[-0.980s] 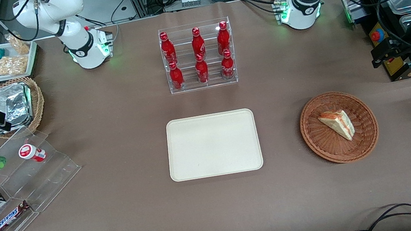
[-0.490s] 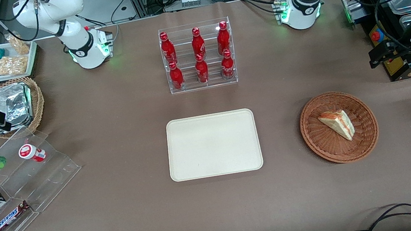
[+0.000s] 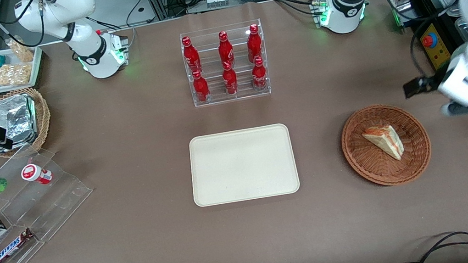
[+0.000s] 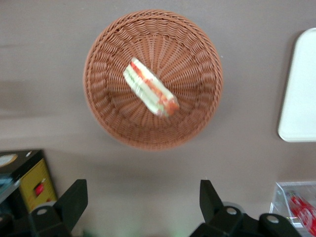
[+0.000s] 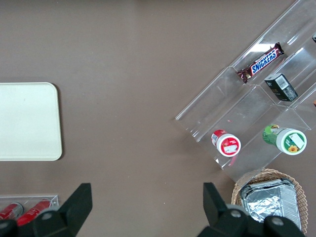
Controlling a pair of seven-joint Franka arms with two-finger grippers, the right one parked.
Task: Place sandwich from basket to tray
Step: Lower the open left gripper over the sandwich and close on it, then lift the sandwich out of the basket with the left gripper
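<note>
Nearest the front camera, the sandwich [image 3: 384, 142] lies untouched in the reddish-brown wicker basket [image 3: 413, 123], its wrapped wedge pointing from about 10 o'clock to 4 o'clock across the weave. The cream tray [image 3: 242, 165] sits level with it toward the parked arm's end of the counter [image 3: 149, 246], well apart from the basket and bare.

Just farther from the camera than the basket, at about 2 o'clock from its rim, hangs the left arm's gripper [image 4: 142, 207]. In the wrist view its jaws stand wide apart with nothing between them, and the basket [image 4: 113, 138] and sandwich [image 4: 150, 93] lie ahead of the fingertips [image 4: 74, 197], not yet between them.

What has changed: over the last second the arm has swung down and inward from beside the equipment at the working arm's edge of the counter, and its wrist now stands well above and beyond the basket's edge. A second ago it was higher and farther out. Sandwich, basket and tray have not shifted at all.

By my reading this is the approach, with the pick not yet begun. The jaws likely need to travel on over the wedge and turn to straddle its narrow sides before descending.

Farthest back, the red bottles [image 3: 226, 63] stand in their clear rack, out of the path.
</note>
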